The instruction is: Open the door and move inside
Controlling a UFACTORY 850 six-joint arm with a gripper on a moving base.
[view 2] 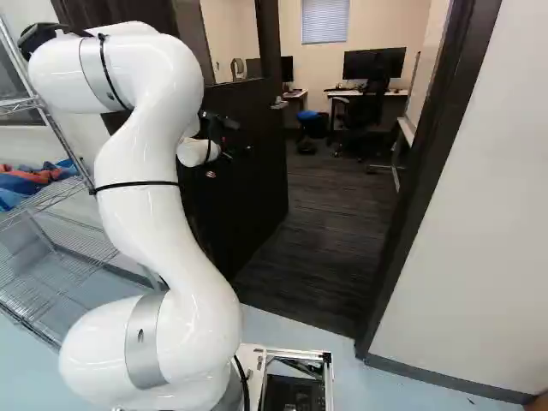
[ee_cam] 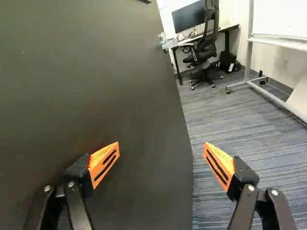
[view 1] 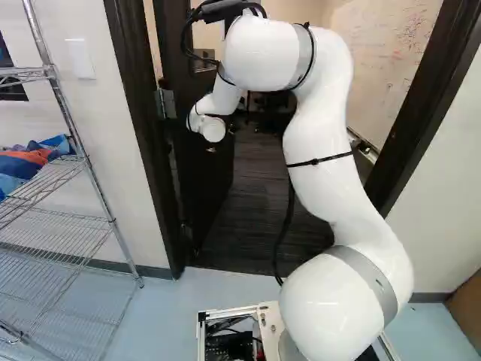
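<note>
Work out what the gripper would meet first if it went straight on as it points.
Likely the dark door, near its free edge. One finger of the open gripper shows against it, the other past that edge; depth is unclear.

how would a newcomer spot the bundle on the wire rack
Find the doorway; in the left base view, a metal wire rack stands left of it. On a shelf lies a crumpled bundle, its blue and orange-red unlike the grey rack and pale wall.

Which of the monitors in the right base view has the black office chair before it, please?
The monitor farther from the door, its broad screen showing; the other monitor shows only a narrow strip beside the door's edge.
</note>
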